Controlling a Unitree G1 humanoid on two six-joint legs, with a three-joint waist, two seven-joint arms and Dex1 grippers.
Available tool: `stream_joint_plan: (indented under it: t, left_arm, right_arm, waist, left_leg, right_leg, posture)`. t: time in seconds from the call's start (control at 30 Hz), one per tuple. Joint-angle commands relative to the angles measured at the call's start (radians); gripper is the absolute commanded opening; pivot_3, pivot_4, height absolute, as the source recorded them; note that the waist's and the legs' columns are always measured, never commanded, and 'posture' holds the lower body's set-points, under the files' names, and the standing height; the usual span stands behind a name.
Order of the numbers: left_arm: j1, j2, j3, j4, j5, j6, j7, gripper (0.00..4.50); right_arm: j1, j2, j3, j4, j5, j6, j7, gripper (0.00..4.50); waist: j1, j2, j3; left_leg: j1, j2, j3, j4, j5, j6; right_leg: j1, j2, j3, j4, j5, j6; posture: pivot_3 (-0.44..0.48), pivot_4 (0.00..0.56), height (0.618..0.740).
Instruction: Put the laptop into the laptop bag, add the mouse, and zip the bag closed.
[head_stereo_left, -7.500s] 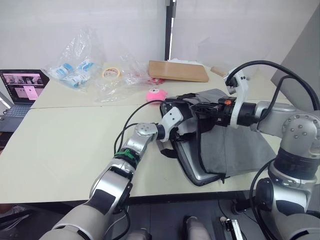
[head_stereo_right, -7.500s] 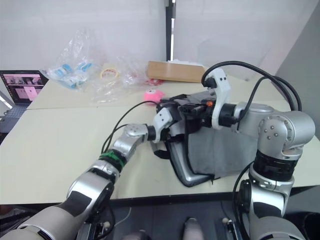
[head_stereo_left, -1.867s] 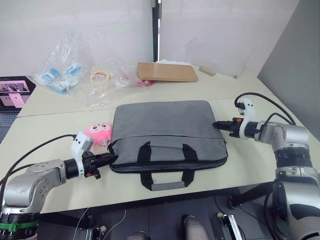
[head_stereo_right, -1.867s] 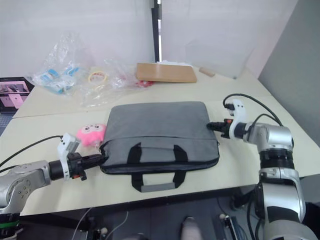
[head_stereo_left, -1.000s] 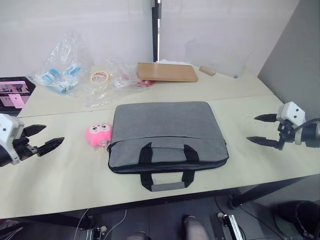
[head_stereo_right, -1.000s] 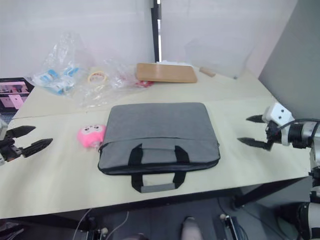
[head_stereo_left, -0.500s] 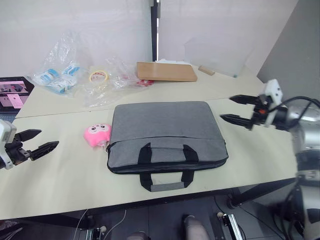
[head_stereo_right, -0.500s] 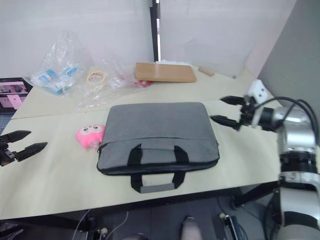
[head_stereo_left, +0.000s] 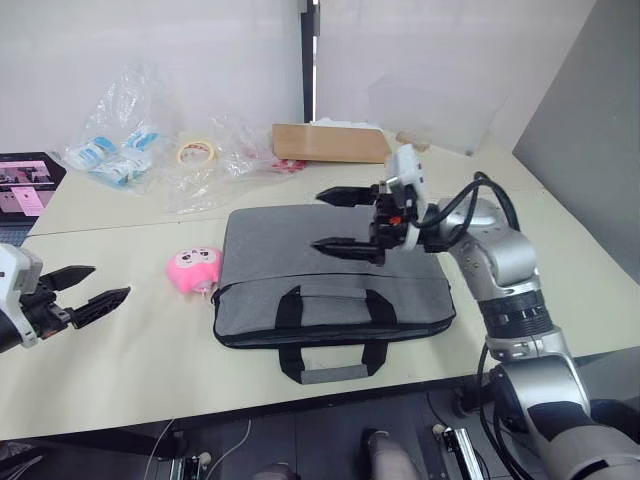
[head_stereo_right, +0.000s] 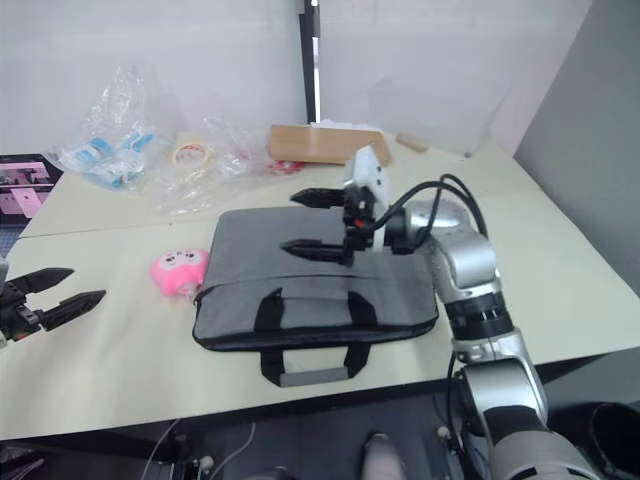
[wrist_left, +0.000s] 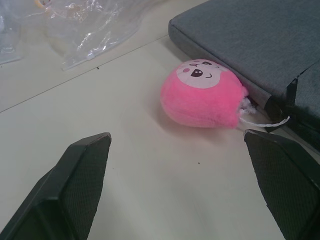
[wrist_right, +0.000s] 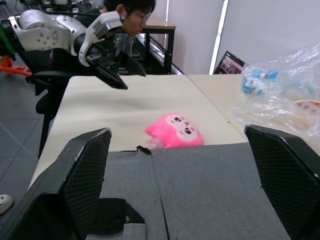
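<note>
Right gripper (head_stereo_left: 342, 220) swung over laptop bag (head_stereo_left: 330, 262), jaws wide; bag lies flat, contents hidden; pink plush (head_stereo_left: 195, 270) touching; left gripper (head_stereo_left: 90, 287) wide.

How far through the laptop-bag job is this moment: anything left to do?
The laptop bag lies flat and looks zipped, with no opening showing; its contents are hidden. Nothing is in hand: the right gripper hangs open above the bag, and the left gripper is open over the table, short of the pink plush toy. Little seems left.
</note>
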Motion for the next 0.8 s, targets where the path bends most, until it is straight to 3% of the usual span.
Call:
stream_joint_plan:
  t: [0.03, 0.3, 0.43, 0.63, 0.8]
  left_arm:
    - [0.004, 0.001, 0.045, -0.045, -0.026, 0.013, 0.013, 4.50]
    - [-0.033, 0.016, 0.027, -0.044, -0.033, 0.039, 0.017, 4.50]
    - [-0.097, 0.018, -0.053, -0.033, -0.014, 0.040, -0.001, 4.50]
    - [-0.295, -0.005, -0.254, 0.049, 0.070, -0.008, -0.020, 4.50]
    - [-0.470, -0.025, -0.409, 0.216, 0.191, -0.073, -0.031, 4.50]
  right_arm:
    - [-0.023, 0.041, 0.018, 0.031, -0.020, -0.061, 0.000, 3.98]
    - [-0.044, 0.144, 0.076, 0.208, -0.126, -0.215, -0.014, 1.27]
    - [-0.041, 0.210, 0.117, 0.345, -0.195, -0.309, -0.022, 0.01]
    - [-0.068, 0.252, 0.145, 0.593, -0.308, -0.458, -0.062, 0.01]
    - [-0.069, 0.261, 0.149, 0.678, -0.348, -0.509, -0.064, 0.01]
  waist:
    - [-0.001, 0.000, 0.000]
    - [-0.028, 0.000, 0.000]
    - [-0.038, 0.000, 0.000]
    - [-0.049, 0.000, 0.000]
    - [-0.053, 0.000, 0.000]
  left_leg:
    - [0.000, 0.000, 0.000, 0.000, 0.000, 0.000]
    - [0.002, 0.000, 0.000, 0.000, 0.000, -0.001]
    - [0.007, 0.000, -0.002, -0.002, -0.002, -0.003]
    - [0.008, -0.001, -0.003, 0.000, -0.002, -0.003]
    - [0.011, -0.001, -0.006, 0.003, -0.002, -0.004]
  right_leg:
    - [0.000, 0.000, 0.000, 0.000, 0.000, 0.000]
    - [0.000, 0.000, -0.002, 0.002, -0.001, -0.002]
    - [0.000, 0.000, -0.005, 0.004, -0.001, -0.006]
    - [0.001, 0.000, -0.006, 0.005, -0.001, -0.007]
    - [0.003, 0.001, -0.005, 0.006, 0.000, -0.008]
  posture:
    - [0.000, 0.150, 0.740]
    - [0.000, 0.150, 0.740]
    - [0.000, 0.150, 0.740]
    - [0.000, 0.150, 0.740]
    - [0.000, 0.150, 0.740]
